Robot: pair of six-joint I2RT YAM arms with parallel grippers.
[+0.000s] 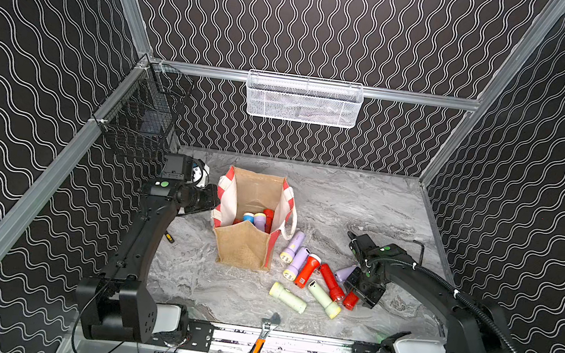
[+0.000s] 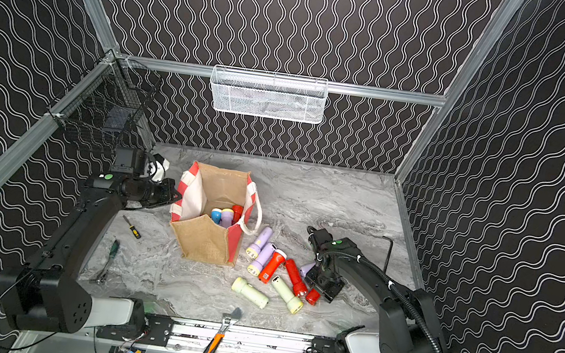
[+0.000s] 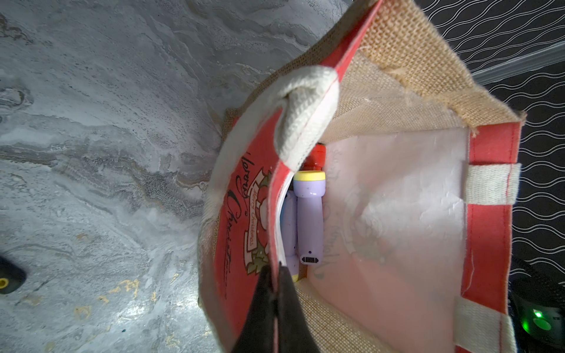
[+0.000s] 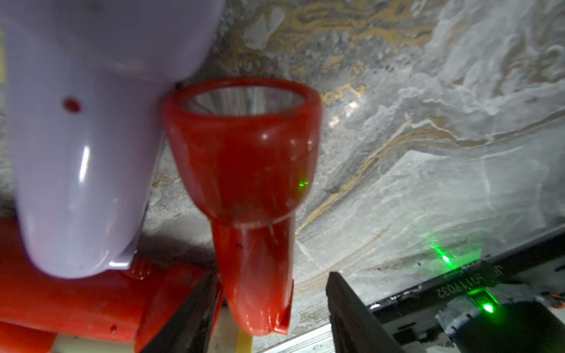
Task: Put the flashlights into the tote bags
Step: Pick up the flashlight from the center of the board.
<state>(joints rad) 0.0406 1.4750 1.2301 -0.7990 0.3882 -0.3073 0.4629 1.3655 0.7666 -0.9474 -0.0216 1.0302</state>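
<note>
The tan burlap tote bag (image 1: 245, 247) stands open at mid-table, with a blue, a lilac (image 1: 260, 221) and a red flashlight inside. My left gripper (image 3: 276, 275) is shut on the bag's red left wall, pinching its rim. To the right of the bag, several flashlights lie on the table: three lilac (image 1: 293, 246), three red (image 1: 308, 271) and two pale green (image 1: 288, 297). My right gripper (image 4: 272, 275) is low over a short red flashlight (image 4: 244, 171) and stands open. Its fingers straddle the handle, with a gap on one side. A lilac flashlight (image 4: 85, 137) lies against that flashlight's head.
An orange-handled wrench (image 1: 260, 345) lies across the front rail. A small screwdriver (image 2: 133, 228) and a green-handled tool (image 2: 111, 255) lie left of the bag. A white mesh basket (image 1: 302, 100) hangs on the back wall. A black wire basket (image 1: 144, 118) hangs on the left.
</note>
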